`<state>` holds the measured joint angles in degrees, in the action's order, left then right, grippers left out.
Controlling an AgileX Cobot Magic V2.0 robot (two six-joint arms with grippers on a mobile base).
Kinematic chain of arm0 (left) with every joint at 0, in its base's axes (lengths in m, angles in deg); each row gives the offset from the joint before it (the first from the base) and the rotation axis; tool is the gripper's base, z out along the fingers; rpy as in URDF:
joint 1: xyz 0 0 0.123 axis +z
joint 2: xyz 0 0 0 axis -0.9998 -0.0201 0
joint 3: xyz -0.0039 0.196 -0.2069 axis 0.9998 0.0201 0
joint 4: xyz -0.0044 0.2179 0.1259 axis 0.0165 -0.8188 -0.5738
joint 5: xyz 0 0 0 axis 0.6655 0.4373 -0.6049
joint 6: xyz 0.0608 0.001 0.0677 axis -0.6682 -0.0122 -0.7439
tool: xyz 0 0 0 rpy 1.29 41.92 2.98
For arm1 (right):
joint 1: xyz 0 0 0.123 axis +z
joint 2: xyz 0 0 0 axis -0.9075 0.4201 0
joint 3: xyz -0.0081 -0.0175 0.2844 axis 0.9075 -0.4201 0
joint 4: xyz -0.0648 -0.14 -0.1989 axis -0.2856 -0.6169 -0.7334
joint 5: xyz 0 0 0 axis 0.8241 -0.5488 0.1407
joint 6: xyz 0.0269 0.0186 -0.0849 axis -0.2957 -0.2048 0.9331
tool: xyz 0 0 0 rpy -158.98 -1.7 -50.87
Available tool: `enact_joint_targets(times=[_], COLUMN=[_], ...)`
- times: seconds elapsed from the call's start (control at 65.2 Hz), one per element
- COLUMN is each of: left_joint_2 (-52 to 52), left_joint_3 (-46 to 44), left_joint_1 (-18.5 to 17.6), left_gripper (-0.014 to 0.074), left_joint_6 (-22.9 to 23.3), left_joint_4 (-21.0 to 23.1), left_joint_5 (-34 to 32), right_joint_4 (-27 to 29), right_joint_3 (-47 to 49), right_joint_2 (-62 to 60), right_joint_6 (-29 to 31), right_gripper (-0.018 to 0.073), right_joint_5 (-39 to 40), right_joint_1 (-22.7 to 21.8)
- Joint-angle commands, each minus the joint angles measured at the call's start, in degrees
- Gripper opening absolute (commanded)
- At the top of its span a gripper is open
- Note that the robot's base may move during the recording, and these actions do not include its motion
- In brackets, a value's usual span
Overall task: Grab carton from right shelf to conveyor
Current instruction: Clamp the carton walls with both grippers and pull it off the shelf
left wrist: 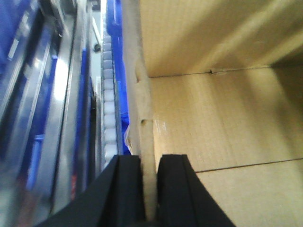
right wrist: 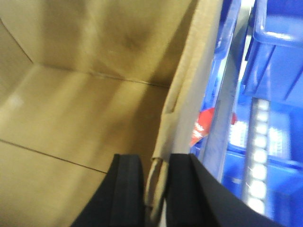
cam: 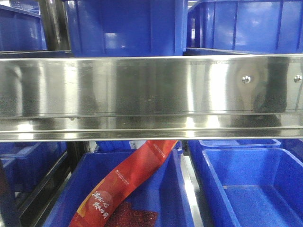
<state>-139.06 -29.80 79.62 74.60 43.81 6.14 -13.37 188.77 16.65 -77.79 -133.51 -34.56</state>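
Left pincer point(left wrist: 150, 163) apparently astride carton point(left wrist: 222, 132) wall

You have one carton point(left wrist: 222, 118), gripped by two end effectors: the left end effector point(left wrist: 150, 165) and the right end effector point(right wrist: 156, 165). Ahead, one stainless-steel shelf point(cam: 142, 94) carries two screw heads point(cam: 245, 79). Three blue bins point(cam: 125, 26) sit above it, at least three below. One red packet point(cam: 142, 163).
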Motion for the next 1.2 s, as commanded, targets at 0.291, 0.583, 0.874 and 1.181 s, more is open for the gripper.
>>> enact_joint_targets(times=[0.291, 0.583, 0.874, 1.181], left_joint_2=[16.00, 19.79, 19.79, 19.79], left_joint_3=[21.33, 27.23, 27.23, 27.23], left_joint_1=[-3.83, -3.83, -3.83, -3.83], left_gripper=[-0.0015, -0.0015, -0.0015, -0.0015], left_joint_6=[3.89, 3.89, 3.89, 3.89], left_joint_4=[-1.66, -2.21, -2.40, -2.98], left_joint_5=[-0.98, -0.98, -0.98, -0.98], right_joint_4=[-2.80, -2.80, -2.80, -2.80], right_joint_3=[-22.96, -28.45, -28.45, -28.45], right_joint_2=[-13.85, -16.84, -16.84, -16.84], right_joint_6=[-2.73, -3.42, -3.42, -3.42], right_gripper=[-0.0069, -0.0069, -0.0069, -0.0069], right_joint_5=[1.82, 1.82, 1.98, 1.98], right_joint_1=[3.33, 3.33, 3.33, 3.33])
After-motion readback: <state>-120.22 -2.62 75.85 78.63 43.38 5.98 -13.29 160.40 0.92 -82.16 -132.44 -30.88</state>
